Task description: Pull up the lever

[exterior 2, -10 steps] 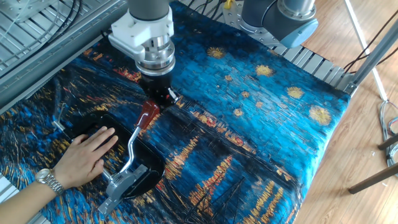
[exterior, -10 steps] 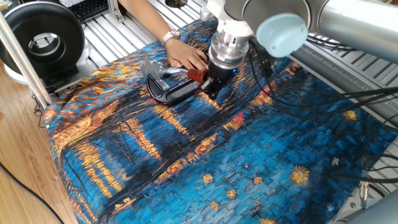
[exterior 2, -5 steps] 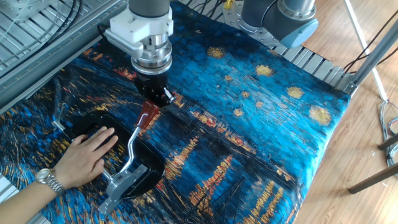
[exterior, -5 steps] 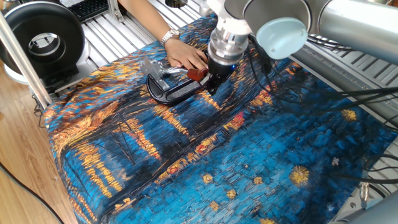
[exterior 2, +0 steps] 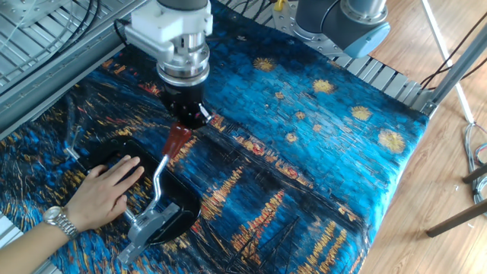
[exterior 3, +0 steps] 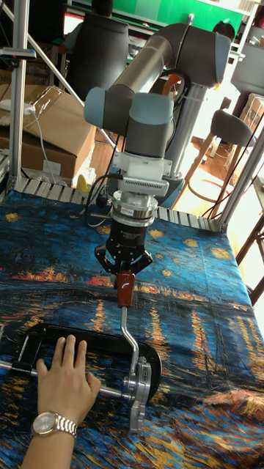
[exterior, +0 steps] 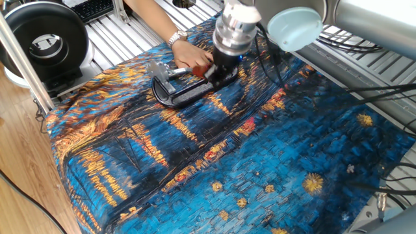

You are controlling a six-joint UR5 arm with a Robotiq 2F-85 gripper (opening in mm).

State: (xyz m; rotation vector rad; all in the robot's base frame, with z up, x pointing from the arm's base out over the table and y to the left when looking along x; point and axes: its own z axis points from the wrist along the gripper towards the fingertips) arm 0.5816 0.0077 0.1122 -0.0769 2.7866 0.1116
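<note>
The lever (exterior 3: pixel 129 331) is a thin curved silver arm with a red tip (exterior 3: pixel 125 287), hinged to a silver bracket (exterior 3: pixel 139 386). It stands raised, nearly upright, in the tall fixed view. My gripper (exterior 3: pixel 124 272) points down over the red tip and is shut on its upper end. In the other fixed view, the gripper (exterior 2: pixel 185 122) holds the red tip (exterior 2: pixel 178 140), and the lever (exterior 2: pixel 158 180) runs down to the bracket (exterior 2: pixel 149 224). In one fixed view, the gripper (exterior: pixel 213 70) largely hides the lever tip (exterior: pixel 203 67).
A person's hand (exterior 3: pixel 64 379) with a wristwatch presses on the black oval clamp frame (exterior 3: pixel 45 336) lying on the blue painted cloth (exterior 2: pixel 319 152). A black round device (exterior: pixel 43 41) stands past the table's corner. Cables (exterior: pixel 383 97) trail behind the arm.
My gripper has risen and shifted toward the hand, taking the red tip with it. The lever now stands steeper than a second ago. The hand and clamp frame stayed put.
</note>
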